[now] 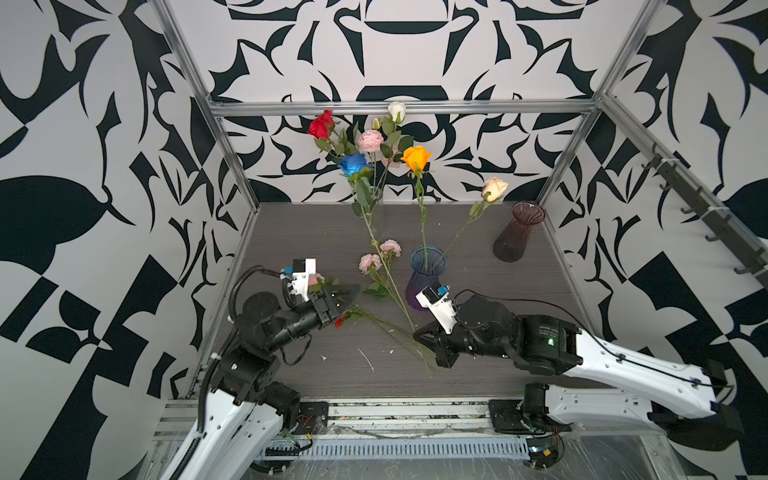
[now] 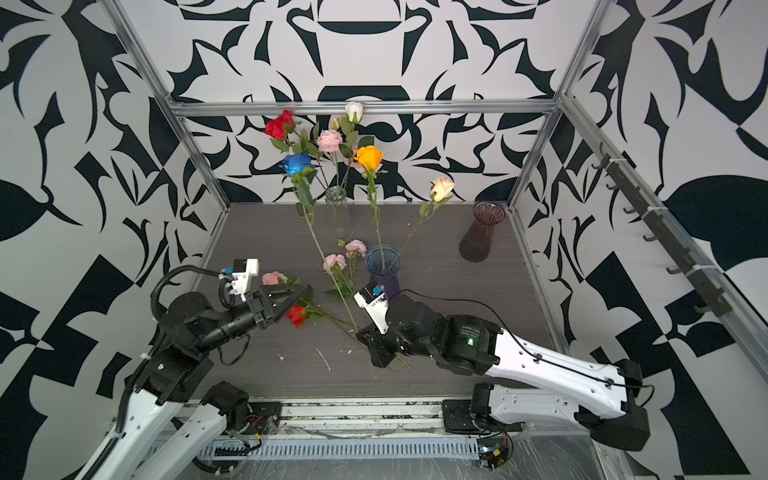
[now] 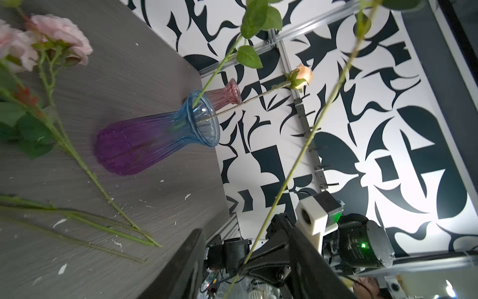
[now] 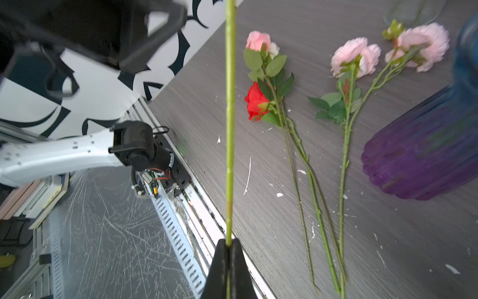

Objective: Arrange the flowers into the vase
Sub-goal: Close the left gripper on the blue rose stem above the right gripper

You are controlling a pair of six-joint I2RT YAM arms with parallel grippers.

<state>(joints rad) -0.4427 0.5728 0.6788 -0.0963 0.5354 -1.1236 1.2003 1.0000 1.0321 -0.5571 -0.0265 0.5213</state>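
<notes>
My right gripper [image 1: 417, 332] [image 4: 229, 243] is shut on the lower end of the blue rose's stem [image 4: 229, 129]. That stem slants up to the bloom [image 1: 355, 164] [image 2: 297, 164]. The blue-purple vase [image 1: 426, 274] [image 3: 155, 134] holds an orange rose [image 1: 415, 158] and a peach rose [image 1: 494, 189]. My left gripper [image 1: 353, 291] [image 3: 240, 225] is open and empty, hovering over a pink rose [image 2: 273, 277] and a red rose [image 2: 297, 316] that lie on the table. Two ruffled pink blooms [image 1: 390, 247] [image 4: 355, 55] lie beside the vase.
A clear glass vase [image 2: 338, 212] at the back holds red, white and pink flowers. An empty dark pink vase [image 1: 519, 232] stands at the back right. Metal frame posts [image 1: 232, 166] edge the grey table [image 1: 519, 311].
</notes>
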